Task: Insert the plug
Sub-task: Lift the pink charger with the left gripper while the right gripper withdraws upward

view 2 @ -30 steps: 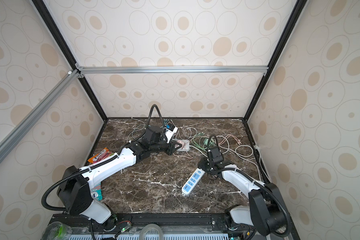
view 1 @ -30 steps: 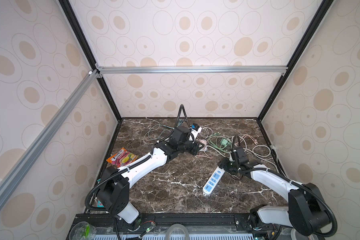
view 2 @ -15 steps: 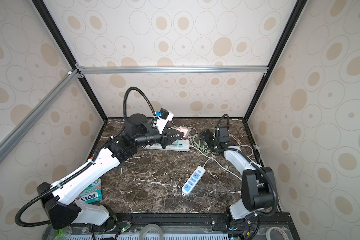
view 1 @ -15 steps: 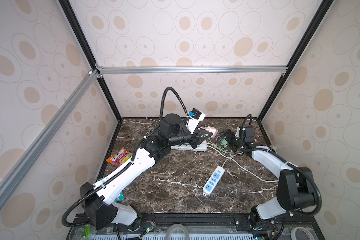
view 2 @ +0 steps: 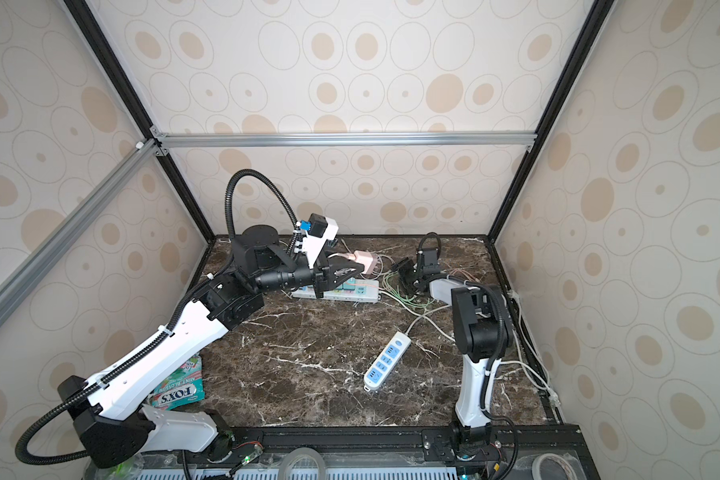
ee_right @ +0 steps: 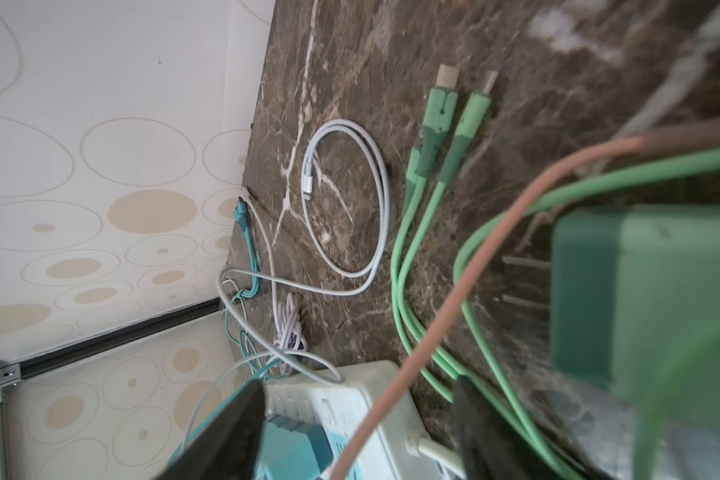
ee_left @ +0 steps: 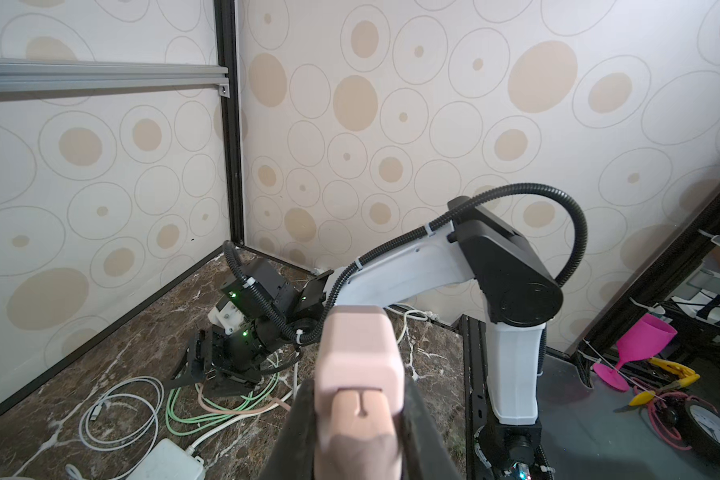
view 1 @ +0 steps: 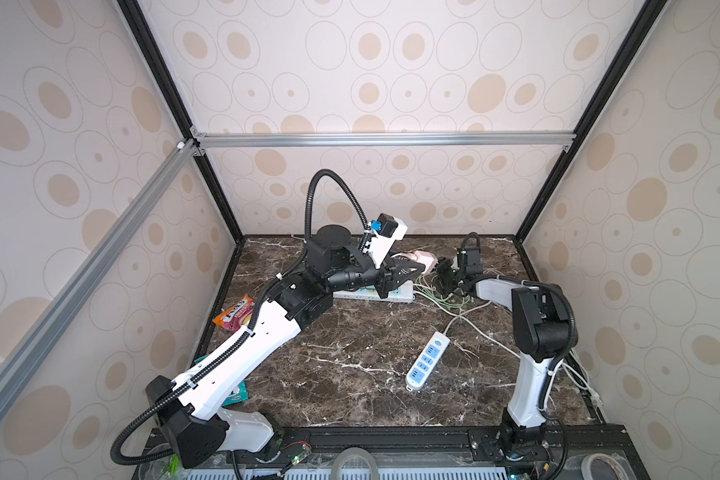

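Plug [ee_left: 358, 365] between the left jaws

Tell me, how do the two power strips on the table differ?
The blue-socket strip lies diagonally in the open middle of the table, with nothing plugged in. The back strip lies crosswise near the far edge, partly covered in both top views by the left gripper, which holds a pink plug. Its top shows green parts, not blue. Both are white and lie flat.

2 high top views share the table [view 1: 350, 395]; 2 wrist views sit close.
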Controlling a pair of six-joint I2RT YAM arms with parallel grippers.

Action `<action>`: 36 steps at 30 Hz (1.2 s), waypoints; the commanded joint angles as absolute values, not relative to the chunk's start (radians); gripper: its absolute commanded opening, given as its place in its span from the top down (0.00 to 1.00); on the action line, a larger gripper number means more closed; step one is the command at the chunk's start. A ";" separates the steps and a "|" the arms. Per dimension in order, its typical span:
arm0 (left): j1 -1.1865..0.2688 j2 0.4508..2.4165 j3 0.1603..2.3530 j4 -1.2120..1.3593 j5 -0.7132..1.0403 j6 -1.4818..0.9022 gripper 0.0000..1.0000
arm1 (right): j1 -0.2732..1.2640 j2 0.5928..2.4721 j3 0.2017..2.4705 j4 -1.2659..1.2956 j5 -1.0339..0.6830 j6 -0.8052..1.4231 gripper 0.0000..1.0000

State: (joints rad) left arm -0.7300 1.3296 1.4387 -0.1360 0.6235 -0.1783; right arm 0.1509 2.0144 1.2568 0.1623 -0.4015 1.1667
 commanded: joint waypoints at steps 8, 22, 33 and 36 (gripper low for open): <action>-0.712 1.239 1.379 -0.156 0.477 -0.125 1.00 | 0.149 1.831 1.514 0.114 -0.315 0.915 1.00; -0.750 1.432 1.472 -0.217 0.565 -0.072 1.00 | 0.022 1.632 1.672 0.034 -0.307 0.715 1.00; -0.816 1.602 1.567 -0.192 0.587 -0.053 1.00 | -0.150 1.549 1.543 -0.102 -0.347 0.536 1.00; -0.845 1.705 1.618 -0.170 0.552 -0.064 1.00 | -0.187 1.588 1.487 -0.125 -0.374 0.516 1.00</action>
